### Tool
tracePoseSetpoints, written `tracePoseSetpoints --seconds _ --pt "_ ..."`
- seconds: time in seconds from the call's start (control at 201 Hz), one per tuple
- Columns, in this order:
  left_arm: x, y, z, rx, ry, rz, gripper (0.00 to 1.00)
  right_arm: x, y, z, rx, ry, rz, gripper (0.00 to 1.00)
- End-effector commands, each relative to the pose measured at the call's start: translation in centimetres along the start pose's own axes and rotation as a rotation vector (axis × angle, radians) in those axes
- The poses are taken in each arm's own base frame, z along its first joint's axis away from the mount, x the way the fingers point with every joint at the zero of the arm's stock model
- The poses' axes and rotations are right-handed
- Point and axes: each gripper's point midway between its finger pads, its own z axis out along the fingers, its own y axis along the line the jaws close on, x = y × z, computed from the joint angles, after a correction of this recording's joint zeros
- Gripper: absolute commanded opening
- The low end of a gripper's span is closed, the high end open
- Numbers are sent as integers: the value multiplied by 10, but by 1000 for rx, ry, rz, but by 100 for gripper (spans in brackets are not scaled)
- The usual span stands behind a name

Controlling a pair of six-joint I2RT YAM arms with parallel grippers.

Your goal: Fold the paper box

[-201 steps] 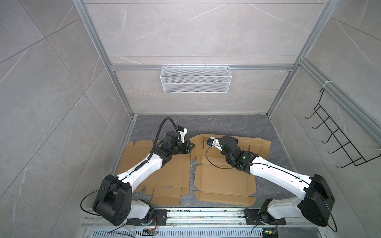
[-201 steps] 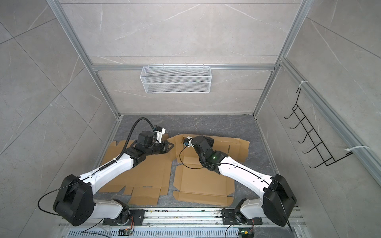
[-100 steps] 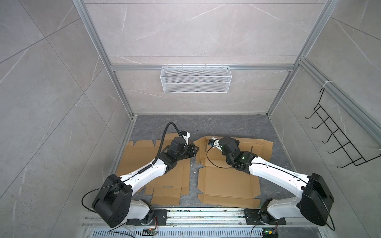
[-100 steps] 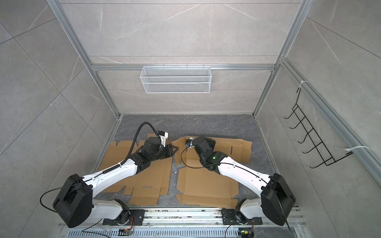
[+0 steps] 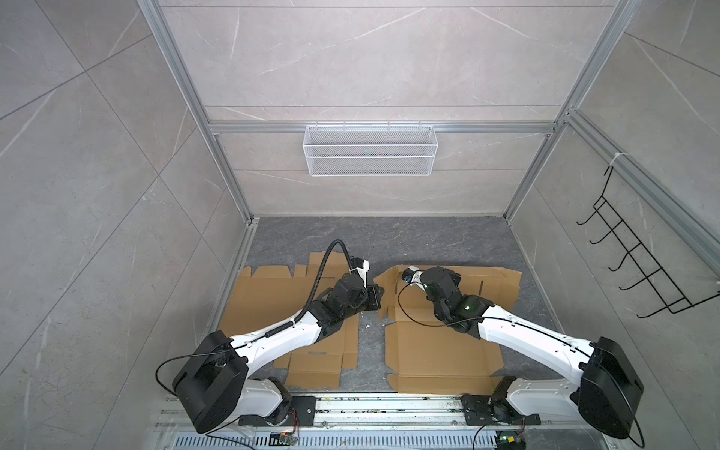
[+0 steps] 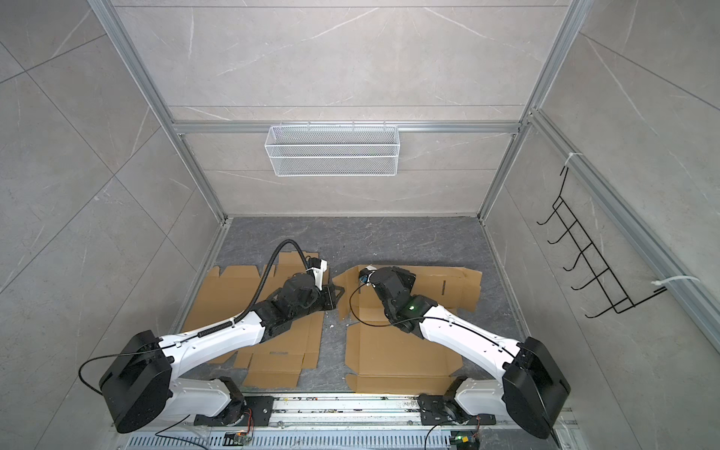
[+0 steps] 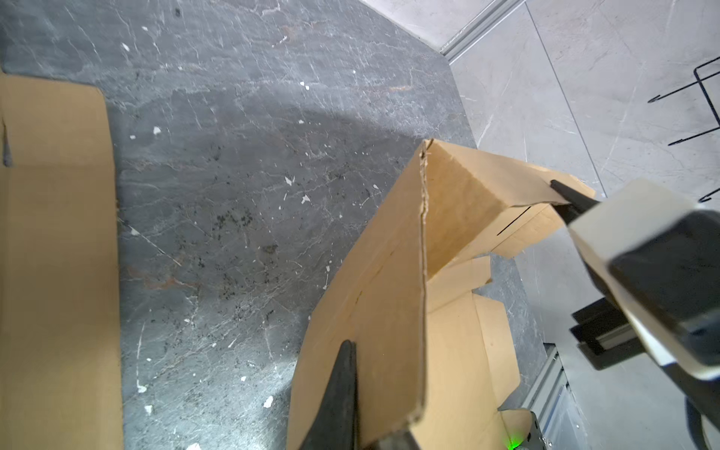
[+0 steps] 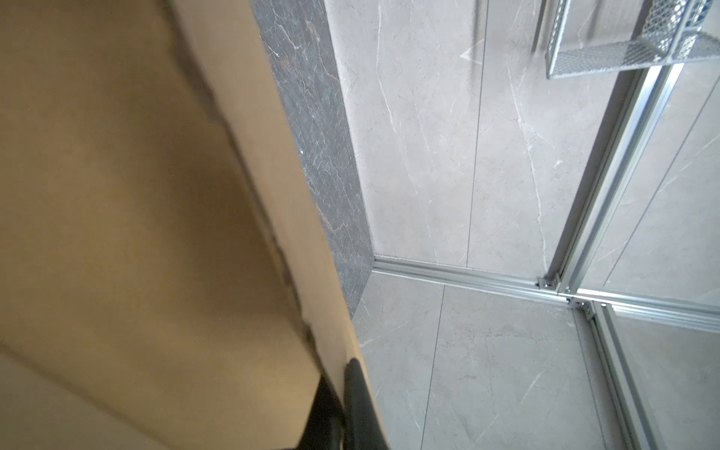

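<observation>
I see the box (image 5: 436,350), a brown die-cut cardboard sheet, lying mostly flat on the right half of the bench (image 5: 428,241), with its left flaps lifted and creased. My left gripper (image 5: 376,298) pinches the raised left edge. My right gripper (image 8: 339,393) pinches the far flap's rim.

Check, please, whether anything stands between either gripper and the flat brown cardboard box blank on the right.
Nothing visible does. The left gripper and the right gripper are both shut on raised edges of the brown cardboard box blank. The second flat cardboard blank lies apart, under the left arm.
</observation>
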Motion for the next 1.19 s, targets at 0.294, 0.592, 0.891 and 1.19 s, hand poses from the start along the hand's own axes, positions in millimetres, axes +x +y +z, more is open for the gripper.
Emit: tracePoseSetpoints --seconds 0.294,0.592,0.891,1.19 --pt "-115 -9 39 1 -77 131 7 -24 -80 67 121 111 310 0" --pt "-75 6 82 45 -17 -33 8 18 -39 73 138 223 313 0" --pt "-57 -21 84 59 3 -173 10 40 -15 77 133 315 343 0" --pt "-18 -16 84 54 49 -199 11 41 -15 73 136 284 392 0"
